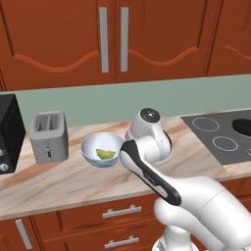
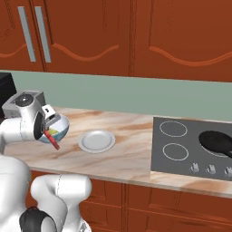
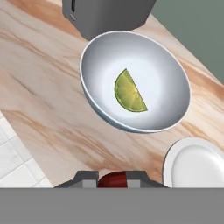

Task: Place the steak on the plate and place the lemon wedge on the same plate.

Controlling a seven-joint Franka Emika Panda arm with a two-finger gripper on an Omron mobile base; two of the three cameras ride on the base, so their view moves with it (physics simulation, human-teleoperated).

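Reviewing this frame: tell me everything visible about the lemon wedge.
The lemon wedge is a small yellow-green citrus slice with a darker green rind along its curved edge and a paler cut face showing faint segment lines. It lies on its side, cut face up, on the inside bottom of the pale bowl, near the middle. The bowl stands on the marble counter between the toaster and the white plate. Only the bowl touches the wedge.

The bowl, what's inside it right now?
One lemon wedge lies on the floor of the bowl, cut face up. Nothing else shows inside. The wedge's underside and the bit of bowl floor beneath it are covered.
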